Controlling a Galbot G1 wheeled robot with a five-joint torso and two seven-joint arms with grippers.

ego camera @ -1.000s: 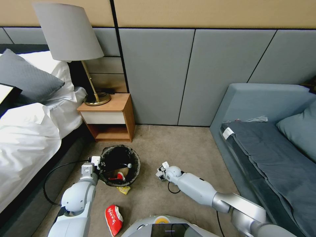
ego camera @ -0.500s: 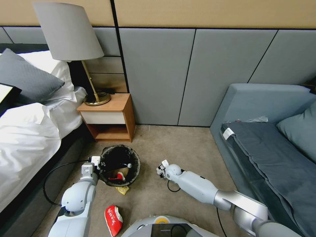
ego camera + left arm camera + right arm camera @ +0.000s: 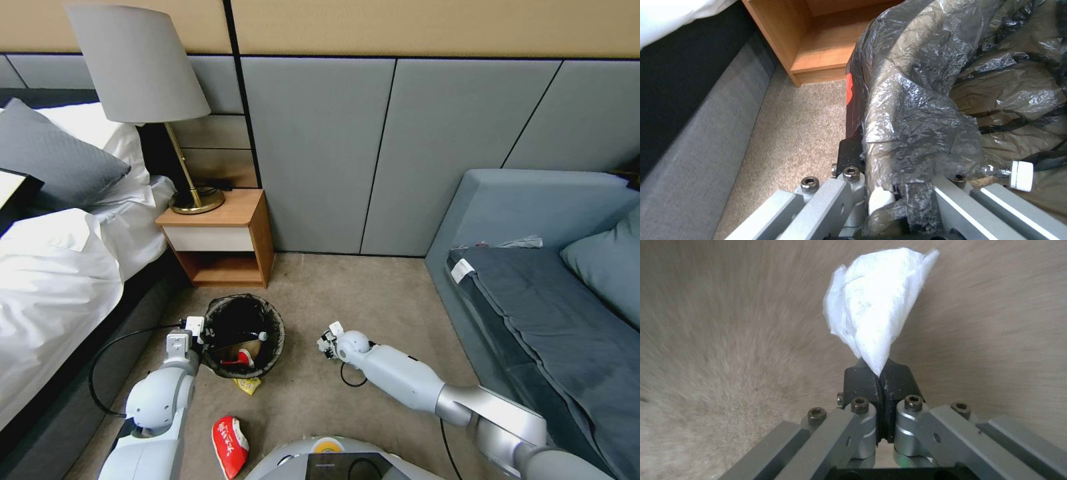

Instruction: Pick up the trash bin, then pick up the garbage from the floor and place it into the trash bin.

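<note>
Left gripper (image 3: 889, 196) clamped on rim of black-bag-lined trash bin (image 3: 243, 335) beside nightstand (image 3: 220, 239). Right gripper (image 3: 880, 380) pinching crumpled white tissue (image 3: 876, 306) over carpet (image 3: 373, 293), right of bin.

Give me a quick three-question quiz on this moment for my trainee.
1. True or false: the right gripper is shut on a white tissue.
2. What does the left gripper grip? A) lamp B) bin rim C) pillow
3. Fill in: the red wrapper lies on the ____.

Key: 1 true. 2 B, the bin by its bag-covered rim. 3 floor.
</note>
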